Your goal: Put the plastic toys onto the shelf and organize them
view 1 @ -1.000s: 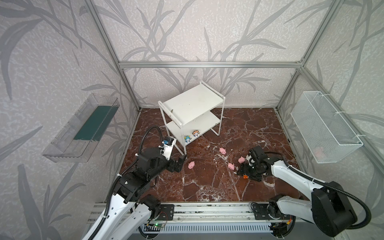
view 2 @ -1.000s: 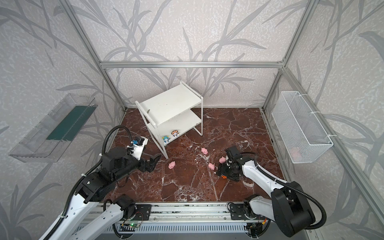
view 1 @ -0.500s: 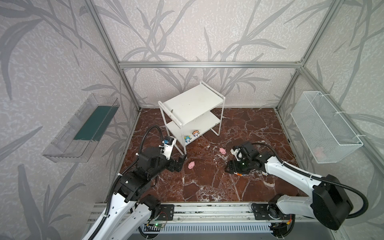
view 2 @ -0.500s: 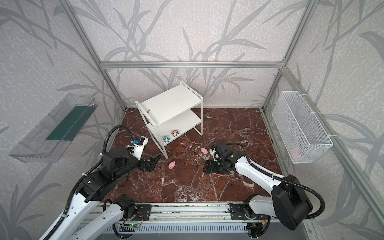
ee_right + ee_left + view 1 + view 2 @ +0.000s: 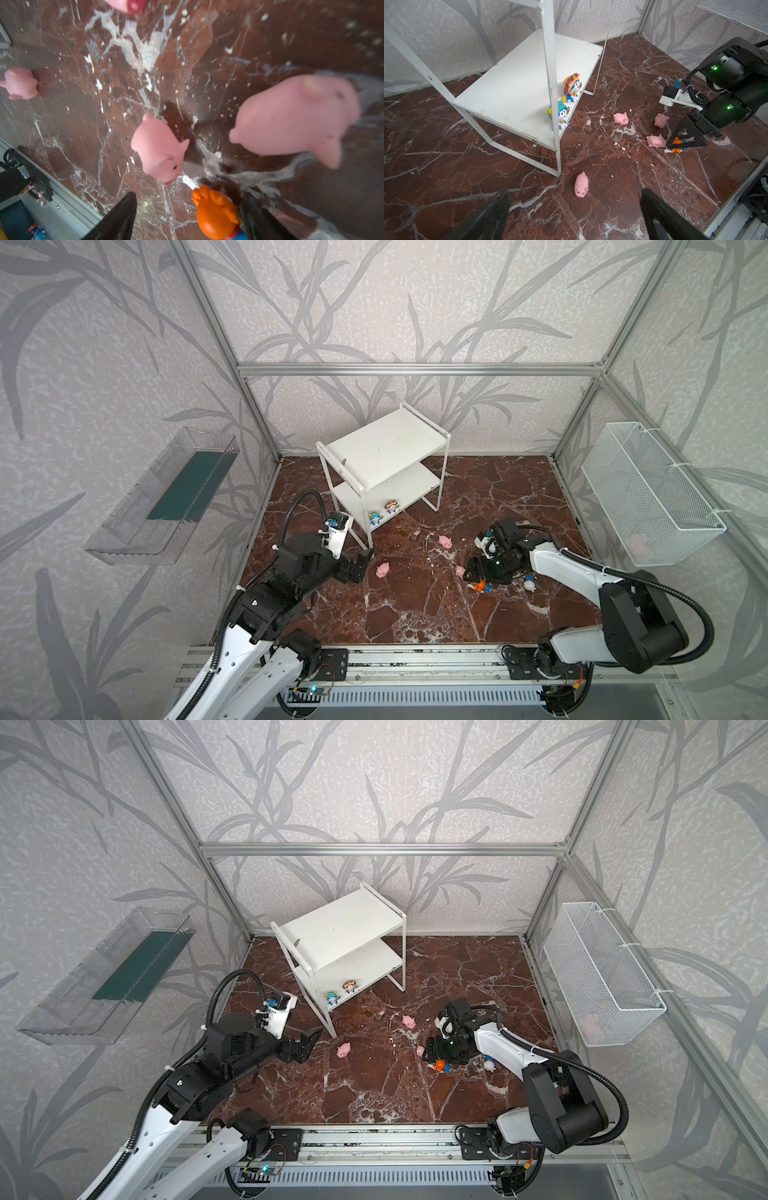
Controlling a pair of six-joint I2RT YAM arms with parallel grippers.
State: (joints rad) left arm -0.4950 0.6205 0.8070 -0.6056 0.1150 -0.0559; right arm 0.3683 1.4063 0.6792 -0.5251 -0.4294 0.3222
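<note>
Our right gripper (image 5: 188, 204) hangs low over the desk (image 5: 415, 614), jaws apart. It straddles the orange figurine (image 5: 216, 216) but is not clamped on it. The figurine sits close against one jaw, with a wide gap to the other. We judge that closing from here could shove it sideways or tip it out rather than seat it.

A pig (image 5: 159, 148) lies just beside the figurine, at about 10 o'clock of it in both top views. The far jaw may sweep that pig in as it closes, or knock it away. The pigs look soft and rounded, so we expect them to squirm under a pinch.

Our left gripper (image 5: 308, 1046) is spread fully and holds nothing. It hovers at 9 o'clock of a lone pig (image 5: 343, 1051).

The shelf (image 5: 386, 448) stands toward 12 o'clock on the desk, and its near leg is at about 11 o'clock of that lone pig. A careless reach could strike the leg. Two cartoon figurines (image 5: 572, 87) stand at the very edge of the lower tier, so a jolt might drop them off.
</note>
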